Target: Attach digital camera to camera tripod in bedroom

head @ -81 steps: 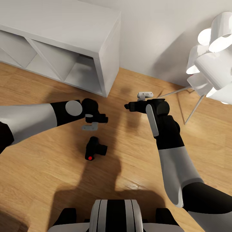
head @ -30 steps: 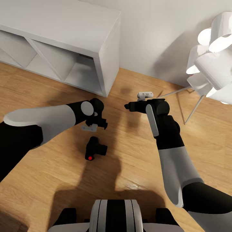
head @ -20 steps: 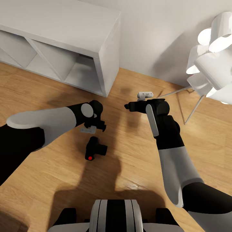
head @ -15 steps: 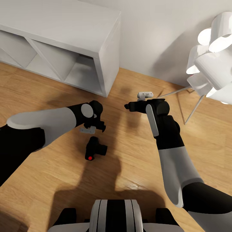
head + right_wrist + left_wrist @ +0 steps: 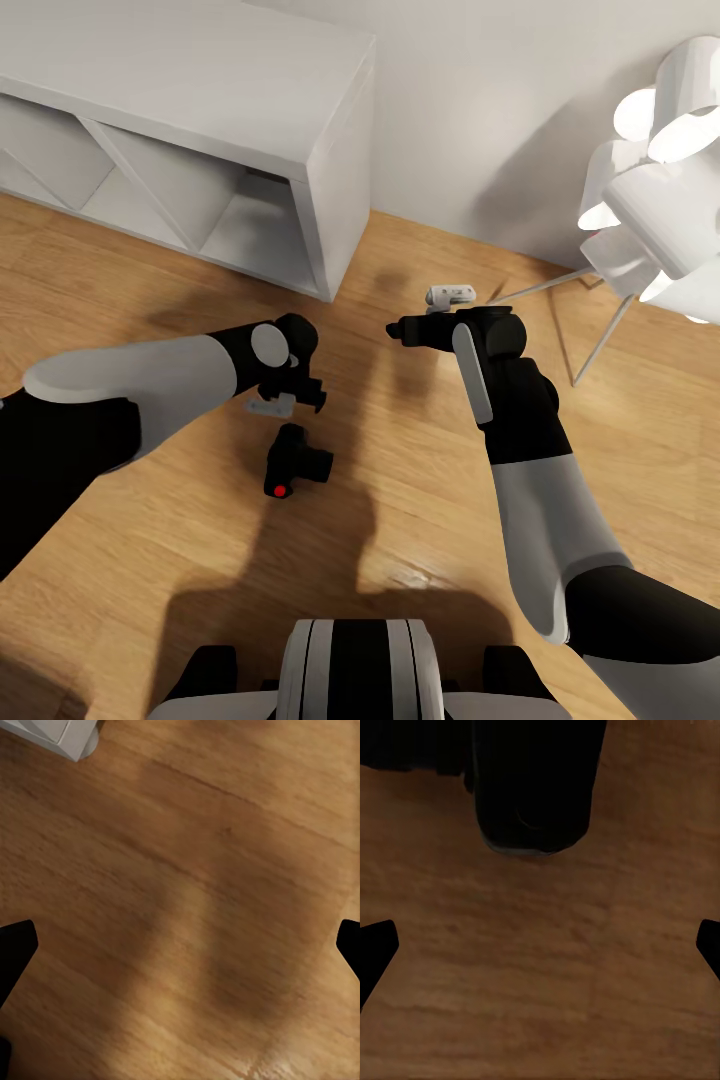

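Shelving stands at the far left, a white cube shelf (image 5: 300,150) set against the pale wall on the wood plank floor (image 5: 420,520). In front of it the left arm reaches in low, and the left gripper (image 5: 298,392) hangs just above the boards with its jaws spread wide; in the left wrist view its two fingertips (image 5: 375,949) sit at opposite edges with bare floor between them. The digital camera (image 5: 295,462) lies on the floor just short of that gripper, on the robot's side of it, its red button facing up, not between the jaws and not touching them; the wrist camera sees its dark body (image 5: 536,784) ahead of the open fingers. Further right, the right gripper (image 5: 398,329) is held above the floor, well apart from the camera, jaws also wide over empty planks. A white floor lamp (image 5: 655,190) stands at the far right.
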`<state>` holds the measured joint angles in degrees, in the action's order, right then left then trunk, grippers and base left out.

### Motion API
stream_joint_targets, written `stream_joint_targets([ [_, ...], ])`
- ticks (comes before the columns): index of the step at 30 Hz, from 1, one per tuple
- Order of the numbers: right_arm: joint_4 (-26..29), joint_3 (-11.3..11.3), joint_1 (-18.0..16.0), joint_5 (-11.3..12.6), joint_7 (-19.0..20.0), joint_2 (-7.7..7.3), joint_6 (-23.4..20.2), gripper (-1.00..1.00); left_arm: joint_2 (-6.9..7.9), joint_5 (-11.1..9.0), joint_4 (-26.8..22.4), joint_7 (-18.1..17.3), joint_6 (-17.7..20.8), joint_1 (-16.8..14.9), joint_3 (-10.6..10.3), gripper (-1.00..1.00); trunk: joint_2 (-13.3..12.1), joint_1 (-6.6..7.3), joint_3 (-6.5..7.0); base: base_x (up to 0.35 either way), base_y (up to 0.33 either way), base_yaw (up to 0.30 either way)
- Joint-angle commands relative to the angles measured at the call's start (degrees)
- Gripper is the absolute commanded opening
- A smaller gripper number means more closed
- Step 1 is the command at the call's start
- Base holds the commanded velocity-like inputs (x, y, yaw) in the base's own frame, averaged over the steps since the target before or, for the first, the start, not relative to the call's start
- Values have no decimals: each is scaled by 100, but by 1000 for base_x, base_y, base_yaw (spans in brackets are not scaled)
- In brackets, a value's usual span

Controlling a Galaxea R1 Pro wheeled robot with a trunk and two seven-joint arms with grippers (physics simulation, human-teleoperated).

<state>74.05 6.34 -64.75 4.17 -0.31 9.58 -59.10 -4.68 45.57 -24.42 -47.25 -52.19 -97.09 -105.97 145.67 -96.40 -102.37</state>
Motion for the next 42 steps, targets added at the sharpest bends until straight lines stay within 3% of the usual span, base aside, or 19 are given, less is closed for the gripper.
stream_joint_targets([
  [1, 4, -2, -3, 23, -8, 0, -23, 100, 1, -3, -8, -6, -12, 7, -19, 100, 1, 1, -3, 0, 0, 0],
  [42, 4, -2, -3, 23, -8, 0, -23, 100, 64, 21, 51, 214, -81, 303, -38, 100, 1, 1, -3, 0, 0, 0],
])
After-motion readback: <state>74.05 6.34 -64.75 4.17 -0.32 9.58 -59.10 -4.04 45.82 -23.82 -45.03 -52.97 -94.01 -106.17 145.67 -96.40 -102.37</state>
